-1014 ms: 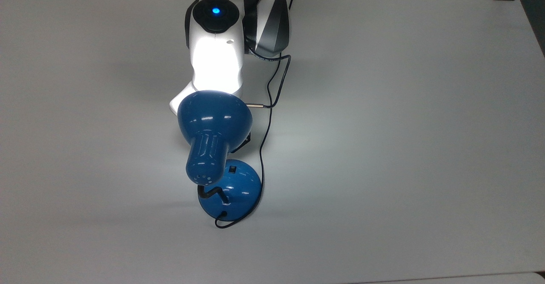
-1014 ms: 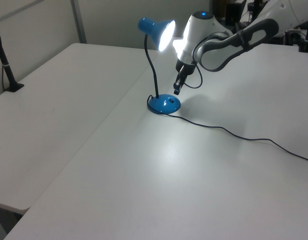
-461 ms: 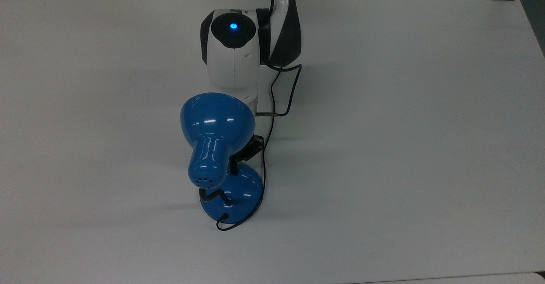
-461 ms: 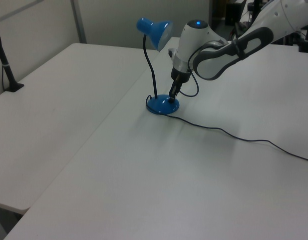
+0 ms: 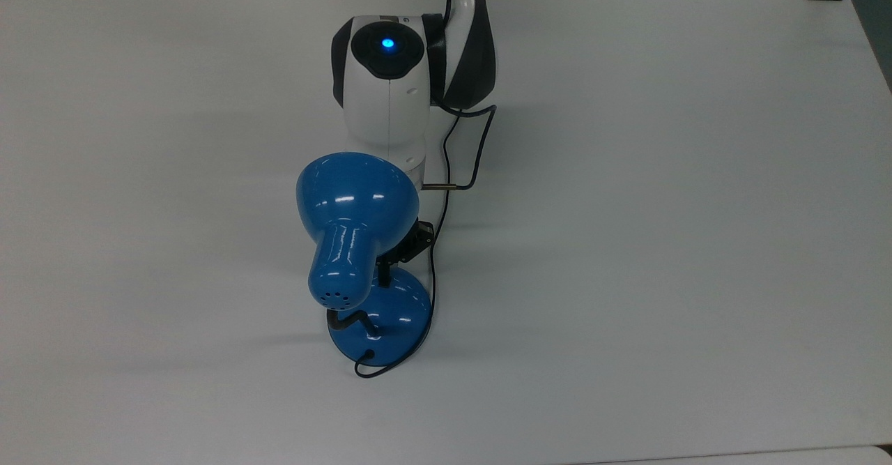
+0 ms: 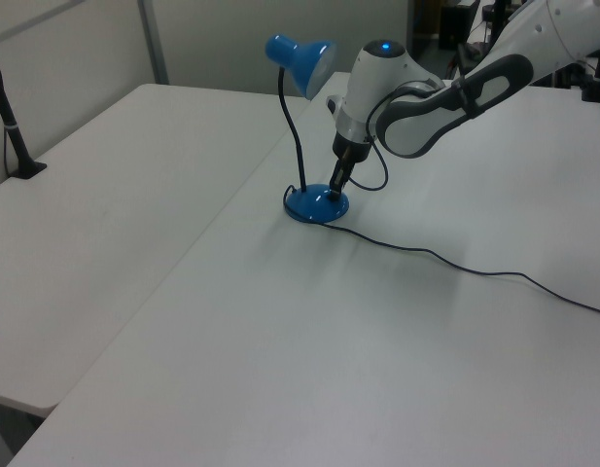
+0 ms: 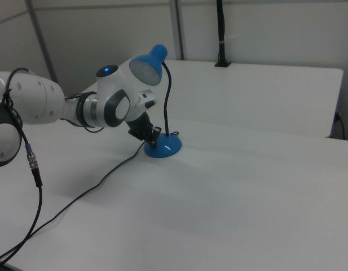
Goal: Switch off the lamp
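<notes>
Spreading white and bare across every view: a table [image 6: 280, 370]; rising behind it in the right view, pale walls [image 7: 264, 31].

A white table [image 5: 662, 172] spans the scene, with a black post [image 7: 220, 34] clamped upright at its far edge.

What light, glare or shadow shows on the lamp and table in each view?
Top view: small white glints on the lamp shade, no bright pool on the table, faint shadow bands beside the base. Left view: shade mouth looks dull; soft shadow under the arm. Right view: even room light, shade interior pale grey, not glowing.
</notes>
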Tool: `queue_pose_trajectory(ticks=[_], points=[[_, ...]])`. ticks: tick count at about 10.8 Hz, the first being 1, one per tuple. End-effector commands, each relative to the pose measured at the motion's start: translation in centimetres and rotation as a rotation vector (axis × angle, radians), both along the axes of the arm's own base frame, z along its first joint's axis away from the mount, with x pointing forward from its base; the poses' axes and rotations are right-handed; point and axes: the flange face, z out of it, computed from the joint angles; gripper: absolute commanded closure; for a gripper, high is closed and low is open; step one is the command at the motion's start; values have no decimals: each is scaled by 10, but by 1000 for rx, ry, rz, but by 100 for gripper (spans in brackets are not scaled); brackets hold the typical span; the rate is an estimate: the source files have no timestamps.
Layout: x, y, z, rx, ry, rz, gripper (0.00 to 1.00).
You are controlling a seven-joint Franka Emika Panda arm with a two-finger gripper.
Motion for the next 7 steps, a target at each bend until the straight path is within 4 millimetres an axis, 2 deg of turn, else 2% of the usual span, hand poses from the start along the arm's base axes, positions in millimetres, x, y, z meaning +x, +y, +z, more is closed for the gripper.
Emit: queue_pose_trajectory(ticks=[1,2,4,6,7], points=[[-18,10,-33,-31,56,31,100],[-24,8,-25,-31,71,26,100],[-38,2,15,-22,126,-1,100],[-55,-9,72,8,182,-39,100],[-67,-21,103,19,209,-60,94]])
